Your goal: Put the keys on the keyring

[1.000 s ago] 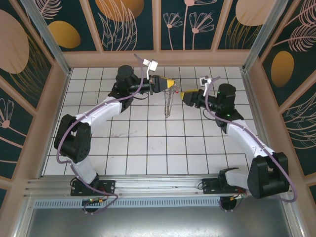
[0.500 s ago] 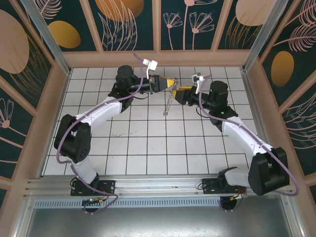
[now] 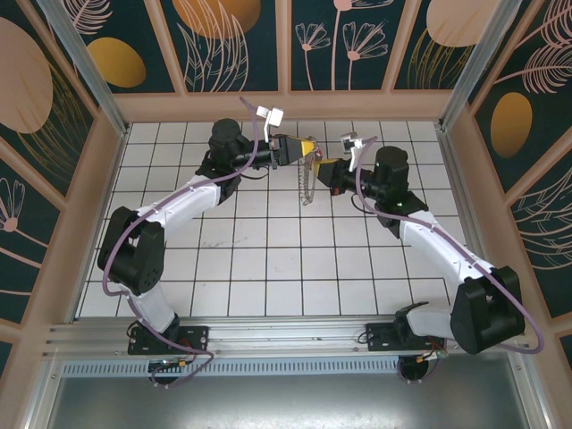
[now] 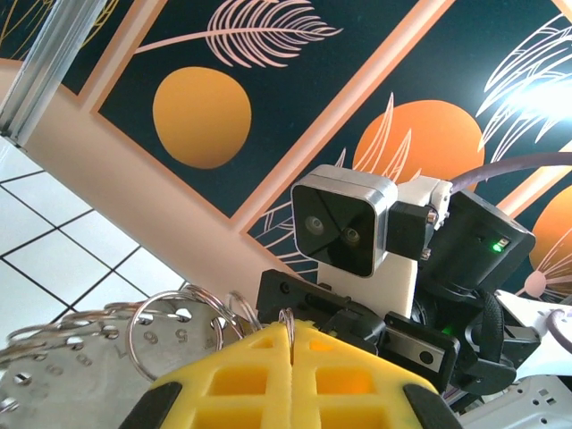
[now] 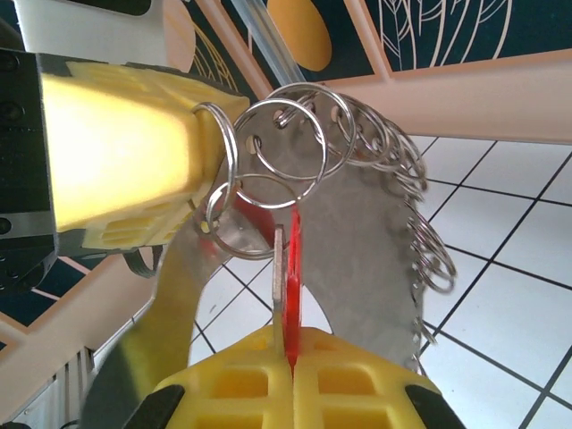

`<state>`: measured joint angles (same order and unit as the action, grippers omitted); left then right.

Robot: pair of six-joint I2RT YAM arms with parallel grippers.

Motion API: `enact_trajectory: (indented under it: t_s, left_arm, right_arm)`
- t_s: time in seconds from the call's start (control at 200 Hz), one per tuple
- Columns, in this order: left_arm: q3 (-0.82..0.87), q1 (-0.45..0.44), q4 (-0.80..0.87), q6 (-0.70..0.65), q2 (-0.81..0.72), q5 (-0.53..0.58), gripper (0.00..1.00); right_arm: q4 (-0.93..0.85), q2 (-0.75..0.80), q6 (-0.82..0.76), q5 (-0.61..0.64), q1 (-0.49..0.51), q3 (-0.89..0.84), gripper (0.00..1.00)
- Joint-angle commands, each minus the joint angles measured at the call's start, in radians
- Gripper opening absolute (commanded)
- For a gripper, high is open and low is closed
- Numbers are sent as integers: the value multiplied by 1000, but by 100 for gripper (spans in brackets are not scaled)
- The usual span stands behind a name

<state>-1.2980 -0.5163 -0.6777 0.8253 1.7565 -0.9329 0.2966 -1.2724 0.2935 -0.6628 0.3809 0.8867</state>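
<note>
While the left gripper (image 4: 290, 338) pinches the keyring (image 5: 357, 232) by a top ring, the right gripper (image 5: 290, 347) just opposite clamps the key (image 5: 291, 268) edge-on, its long axis aimed straight at those rings.

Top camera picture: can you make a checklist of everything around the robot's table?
Surface: white tiled table, dark grid lines.
Job's things: keyring hangs in the air from the left gripper; red key is pinched in the right gripper, right beside the rings.
Clutter: nothing seen.
Grippers: both sets of jaws shut, tips close together.
Cables: purple cables loop along both arms.
Surroundings: dark walls with painted leaves and orange circles; metal rail at the near edge.
</note>
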Motion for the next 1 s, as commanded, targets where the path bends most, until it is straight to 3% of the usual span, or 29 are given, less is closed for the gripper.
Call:
enact_trajectory:
  t_s: [0.0,0.601,0.676,0.736,0.996]
  left_arm:
    - [4,-1,-65,15,-23,12,0]
    - [26,0,-114,50,-18,39,0]
    - [32,-1,-117,50,-20,45,0]
    - [35,0,-122,52,-19,47,0]
    - [49,0,-168,79,-15,51,0]
  right_arm:
    - [-27,14,-28,-20,16,37,0]
    - [-194,-65,-149,-98,91,149,0]
    - [-202,-41,-146,-85,80,135,24]
    - [-197,-5,-132,-87,62,111,34]
    - [-96,209,7,-106,-67,-11,39]
